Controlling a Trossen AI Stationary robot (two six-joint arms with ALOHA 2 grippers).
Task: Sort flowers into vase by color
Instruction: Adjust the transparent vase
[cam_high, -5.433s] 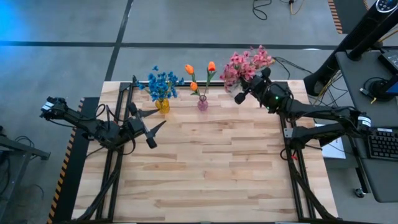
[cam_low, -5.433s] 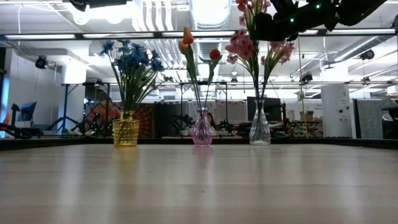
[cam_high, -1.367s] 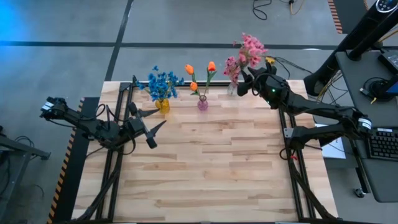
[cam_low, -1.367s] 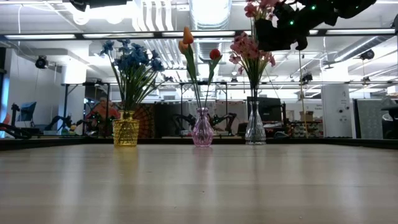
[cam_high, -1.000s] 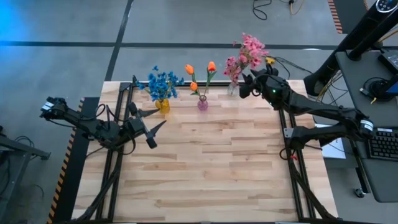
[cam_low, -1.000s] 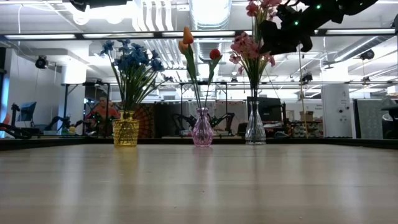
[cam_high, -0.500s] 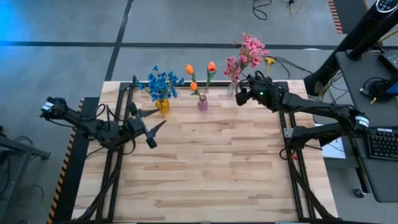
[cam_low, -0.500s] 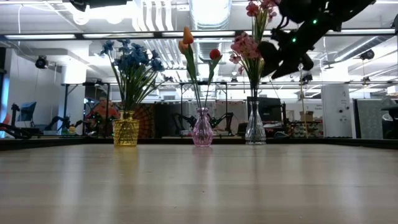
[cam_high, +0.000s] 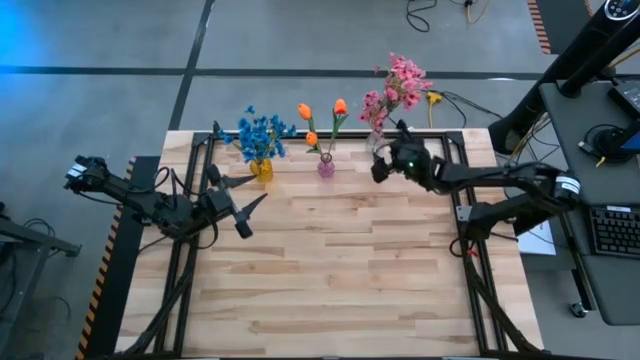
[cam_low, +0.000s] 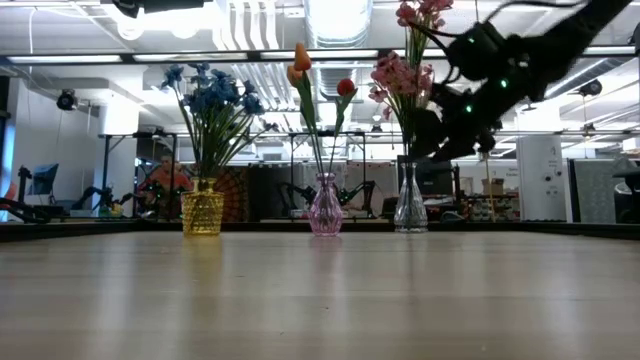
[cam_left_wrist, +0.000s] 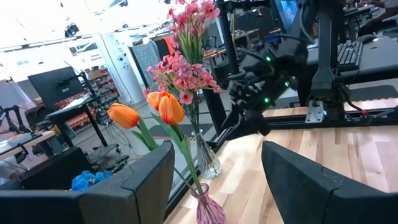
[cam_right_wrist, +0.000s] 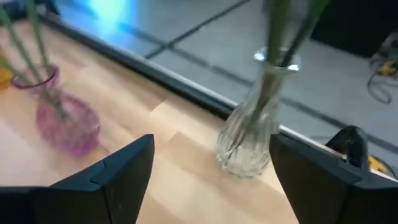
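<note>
1. Pale wooden plank desk (cam_high: 330, 260); three vases in a row along its 12 o'clock edge.
2. Yellow textured glass vase (cam_high: 261, 170) at about 11 o'clock holds the blue clustered flowers (cam_high: 262, 133).
3. Pink glass bud vase (cam_high: 326, 166) in the middle holds the orange tulip-like buds (cam_high: 322, 110).
4. Clear glass fluted vase (cam_low: 410, 211) at about 1 o'clock holds the pink blossom sprays (cam_high: 395, 87), stems upright inside it.
5. Right tool (cam_high: 380, 170) hangs just beside the clear vase on its right-hand side, raised above the desk in the low view. Fingers spread wide, nothing between them; in the right wrist view the vase stands ahead in the gap, untouched.
6. Left tool (cam_high: 250, 205) waits at 9 o'clock, well apart from the vases, fingers parted and empty, pointing toward the row.
</note>
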